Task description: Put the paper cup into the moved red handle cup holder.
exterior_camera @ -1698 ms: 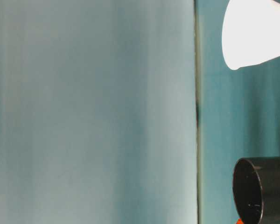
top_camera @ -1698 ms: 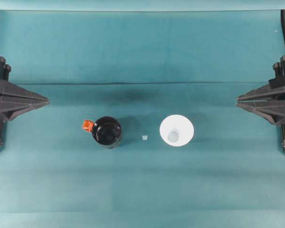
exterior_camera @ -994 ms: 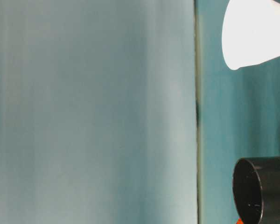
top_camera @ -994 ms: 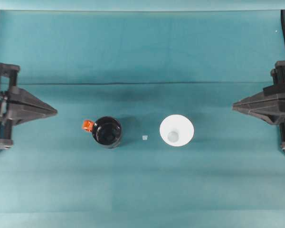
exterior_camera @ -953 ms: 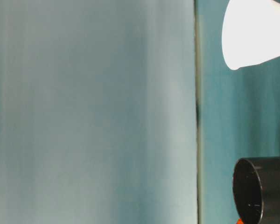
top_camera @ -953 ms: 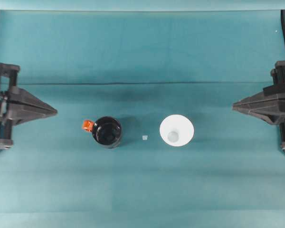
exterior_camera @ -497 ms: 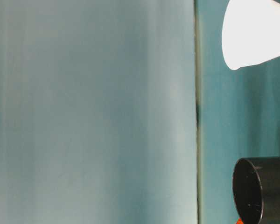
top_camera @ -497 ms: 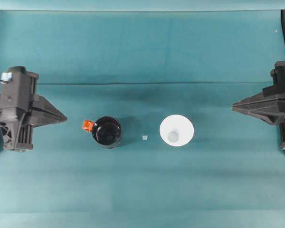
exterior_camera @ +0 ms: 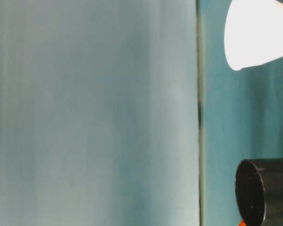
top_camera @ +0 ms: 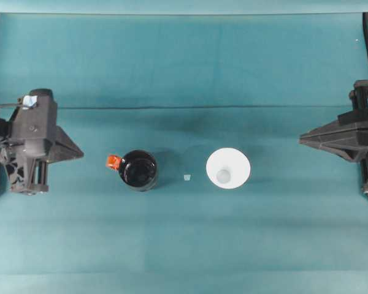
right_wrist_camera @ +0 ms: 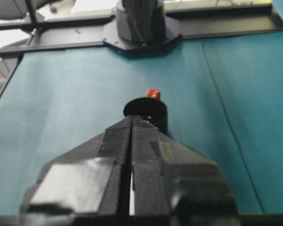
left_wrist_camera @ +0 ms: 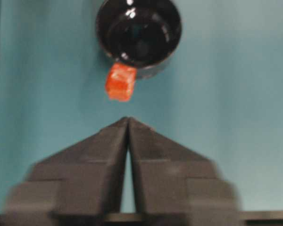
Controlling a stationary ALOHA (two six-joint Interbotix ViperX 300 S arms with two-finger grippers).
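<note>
1. The paper cup (top_camera: 228, 168) stood upright on the teal table (top_camera: 190, 67), right of centre, mouth open upward.
2. The red handle cup holder (top_camera: 138, 170) stood left of it, well apart, its orange-red tab (top_camera: 113, 162) pointing left.
3. A tiny pale scrap (top_camera: 186, 177) lay between the two.
4. The left gripper (left_wrist_camera: 128, 123) sat near the holder's tab, not touching, fingers pressed together.
5. The right gripper (top_camera: 302, 139) hung at the right edge, far from the cup, its fingers likewise pressed together and holding nothing.
</note>
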